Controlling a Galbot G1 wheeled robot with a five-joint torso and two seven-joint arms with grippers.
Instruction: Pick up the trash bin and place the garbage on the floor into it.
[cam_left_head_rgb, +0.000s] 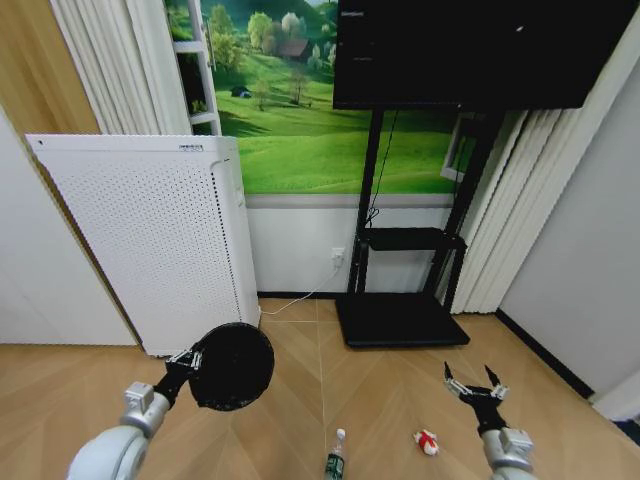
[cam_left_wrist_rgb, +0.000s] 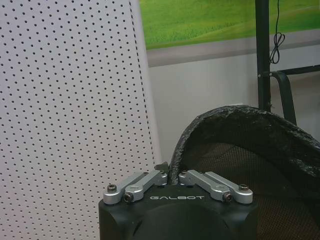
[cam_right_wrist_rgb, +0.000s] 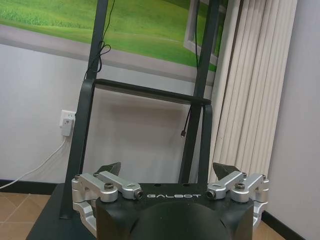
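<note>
GALBOT-marked left gripper (cam_left_wrist_rgb: 169, 176) clamping trash bin (cam_left_wrist_rgb: 240, 150)

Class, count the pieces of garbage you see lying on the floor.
2: a plastic bottle at the view's bottom edge, and a red-and-white wrapper just right of it, near the right end effector. Others may lie out of frame.

Wooden floor (cam_left_head_rgb: 300, 400) with bottle (cam_left_head_rgb: 336, 458), wrapper (cam_left_head_rgb: 427, 441)

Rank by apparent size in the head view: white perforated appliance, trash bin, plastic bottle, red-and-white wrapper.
1. White perforated appliance, largest by far.
2. Trash bin, held up nearer the camera by the left claw.
3. Plastic bottle, partly cut off.
4. Red-and-white wrapper, smallest.
</note>
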